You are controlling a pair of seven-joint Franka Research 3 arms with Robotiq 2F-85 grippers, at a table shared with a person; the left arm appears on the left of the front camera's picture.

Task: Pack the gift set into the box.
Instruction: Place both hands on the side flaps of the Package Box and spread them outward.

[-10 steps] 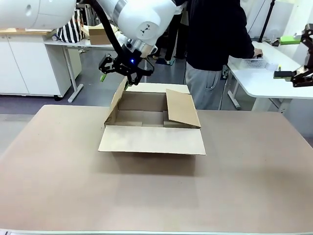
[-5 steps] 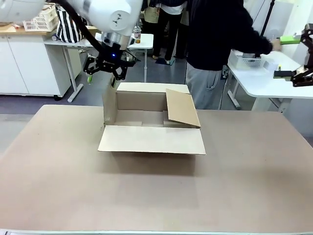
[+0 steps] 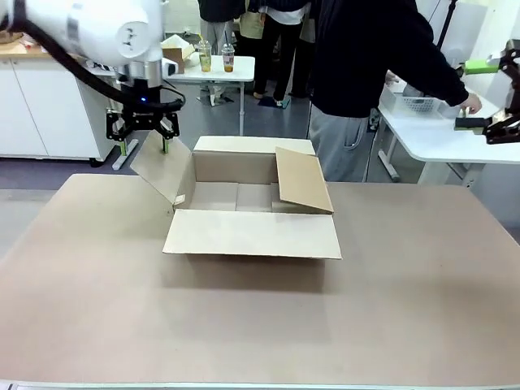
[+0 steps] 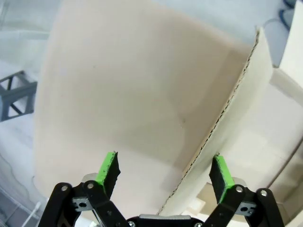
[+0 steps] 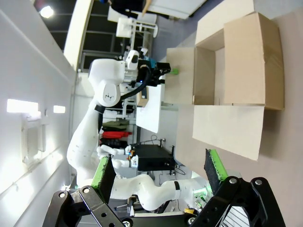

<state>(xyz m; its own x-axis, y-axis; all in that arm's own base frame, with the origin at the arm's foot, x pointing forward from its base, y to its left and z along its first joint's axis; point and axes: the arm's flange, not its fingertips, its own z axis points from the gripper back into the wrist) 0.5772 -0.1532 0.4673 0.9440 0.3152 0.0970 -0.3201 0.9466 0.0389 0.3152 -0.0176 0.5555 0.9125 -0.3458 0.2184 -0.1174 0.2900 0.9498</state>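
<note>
Box (image 3: 252, 203) open at mid-table, left flap (image 3: 162, 166) leaning outward.
Left gripper (image 3: 144, 136) sits at that flap's top edge, fingers spread apart on either side of it; right gripper (image 5: 160, 166) gapes wide, holding nothing.

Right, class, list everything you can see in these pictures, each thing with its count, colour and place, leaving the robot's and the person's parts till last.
box: one, brown cardboard, middle of the table, top open.
left flap: one, brown, leaning outward from the box.
table: one, tan, under the box.
side table: one, white, far right.
basket: one, white, on the side table.
small carton: one, brown, on a distant white table.
person: one, dark top, grey trousers, far side, reaching toward the side table.
left pincer: one, black with green pads, open, over the left flap's edge.
right pincer: one, black with green pads, open, apart from the box.
</note>
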